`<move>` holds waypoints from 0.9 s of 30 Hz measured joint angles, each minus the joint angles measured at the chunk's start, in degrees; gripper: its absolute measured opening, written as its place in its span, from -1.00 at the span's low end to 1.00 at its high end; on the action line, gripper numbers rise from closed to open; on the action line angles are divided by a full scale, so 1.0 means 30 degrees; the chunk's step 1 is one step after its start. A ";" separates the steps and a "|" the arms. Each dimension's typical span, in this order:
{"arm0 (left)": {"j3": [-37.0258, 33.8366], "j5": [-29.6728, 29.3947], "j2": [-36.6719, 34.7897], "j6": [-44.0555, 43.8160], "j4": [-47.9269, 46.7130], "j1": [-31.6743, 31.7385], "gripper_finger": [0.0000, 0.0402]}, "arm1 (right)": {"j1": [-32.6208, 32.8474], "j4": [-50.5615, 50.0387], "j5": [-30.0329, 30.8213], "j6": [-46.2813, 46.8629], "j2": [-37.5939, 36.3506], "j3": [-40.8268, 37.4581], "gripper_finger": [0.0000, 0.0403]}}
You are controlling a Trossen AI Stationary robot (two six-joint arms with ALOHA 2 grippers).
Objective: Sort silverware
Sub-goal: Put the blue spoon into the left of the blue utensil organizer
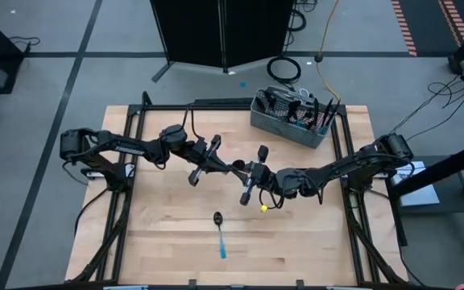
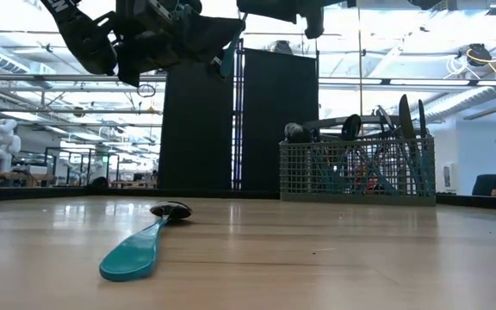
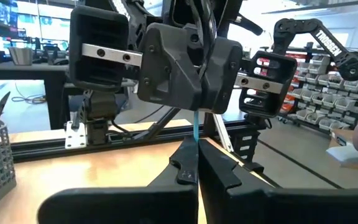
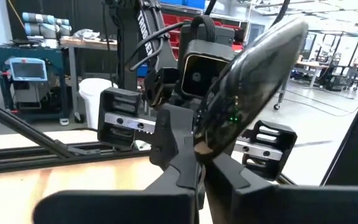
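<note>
Blue-handled spoon between both end effectors.

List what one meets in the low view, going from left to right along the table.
Spoon lying on the table → mesh basket holding upright silverware.
</note>
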 joint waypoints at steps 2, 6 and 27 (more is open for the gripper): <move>0.0007 0.0007 0.0000 0.0015 -0.0015 -0.0008 -1.00 | -0.0001 0.0000 -0.0029 0.0125 0.0000 0.0000 -0.98; 0.0007 0.0623 0.0000 0.1228 -0.0022 -0.0022 -0.98 | 0.0000 0.0000 -0.0213 0.0344 0.0000 0.0000 -0.99; 0.0007 0.1090 -0.5488 0.0302 -0.7624 0.3915 -0.07 | -0.2340 -0.7952 0.3549 -0.0561 -0.6883 -0.0015 -1.00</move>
